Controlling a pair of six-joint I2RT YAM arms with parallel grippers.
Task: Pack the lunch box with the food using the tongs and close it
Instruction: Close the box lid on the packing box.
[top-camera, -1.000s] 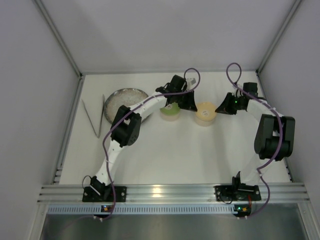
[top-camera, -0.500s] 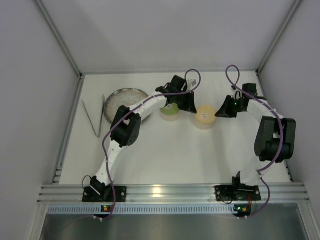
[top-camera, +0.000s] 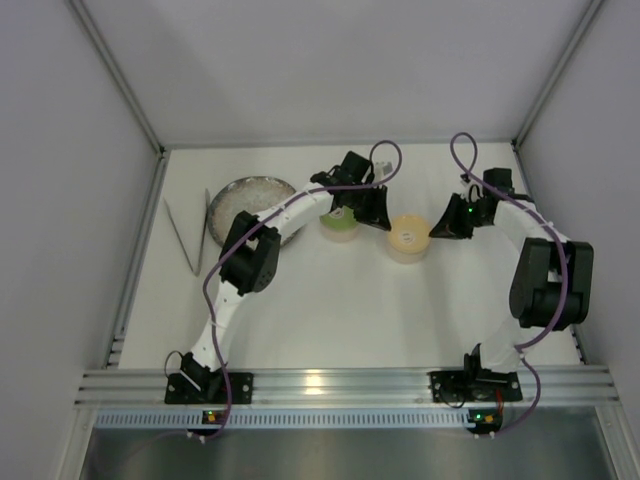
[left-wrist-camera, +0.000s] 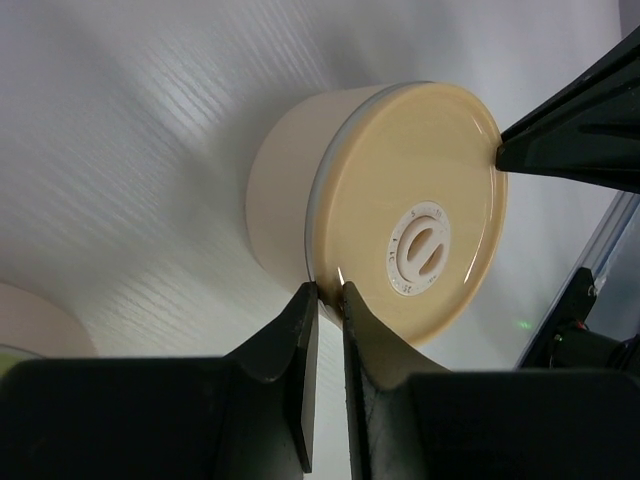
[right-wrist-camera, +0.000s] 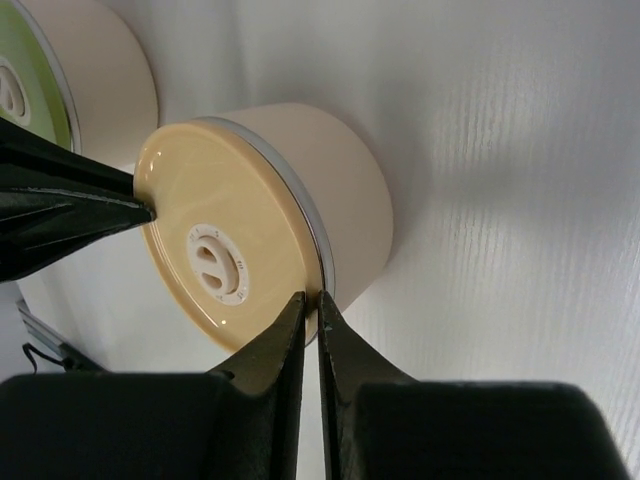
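The lunch box shows as two round tins. One has a tan lid (top-camera: 408, 234) (left-wrist-camera: 415, 245) (right-wrist-camera: 215, 255), the other a green lid (top-camera: 339, 222) (right-wrist-camera: 25, 75). My left gripper (top-camera: 384, 219) (left-wrist-camera: 328, 293) pinches the tan lid's rim from the left, jaws a narrow slit apart. From the opposite side my right gripper (top-camera: 437, 226) (right-wrist-camera: 312, 298) is shut on the same rim. The tongs (top-camera: 189, 235) lie on the table at far left. No food is in view.
A speckled grey plate (top-camera: 245, 197) sits between the tongs and the green-lidded tin, partly under my left arm. White walls enclose the table on three sides. The aluminium rail (top-camera: 330, 383) with both arm bases runs along the near edge.
Both grippers have narrowed onto the tan lid's rim. The tan-lidded tin and both grippers have shifted slightly toward the near edge.
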